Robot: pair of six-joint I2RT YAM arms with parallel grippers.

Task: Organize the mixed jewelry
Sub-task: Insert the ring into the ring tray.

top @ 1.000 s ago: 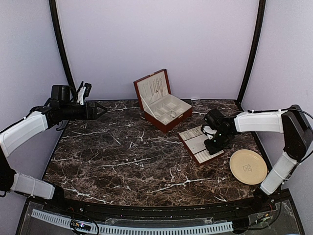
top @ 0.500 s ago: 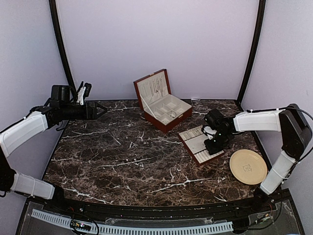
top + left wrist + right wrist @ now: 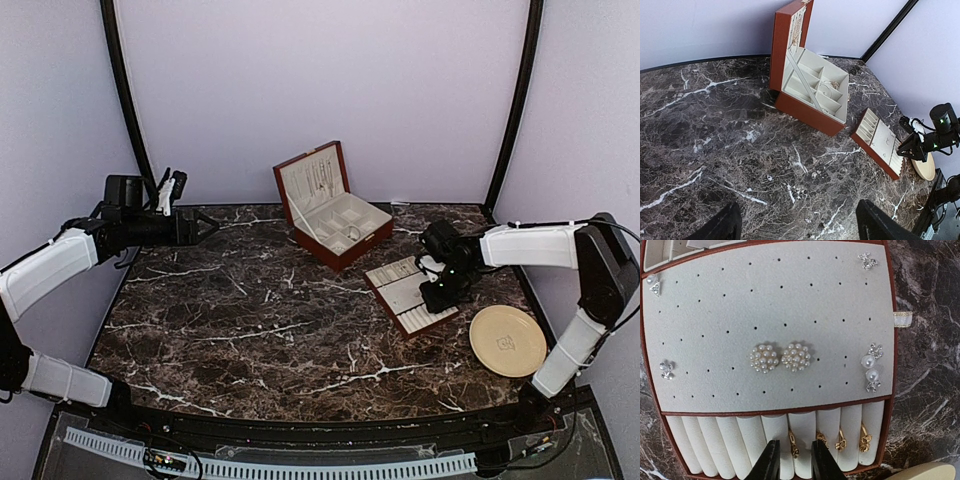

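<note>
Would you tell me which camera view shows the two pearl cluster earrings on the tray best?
The right wrist view: it looks straight down on the tray, so the pearl cluster earrings sit side by side, each bead distinct. The top external view shows only the pale tray; the left wrist view, at most faint specks.

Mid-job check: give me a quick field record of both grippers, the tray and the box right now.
tray: pearl cluster earrings centred on panel; gold rings in rolls
wooden box: lid up
plate: beside tray, on its right
left gripper: open, empty, raised left of the wooden box
right gripper: jaws slightly parted over the tray's rolls, one gold ring between the tips
</note>
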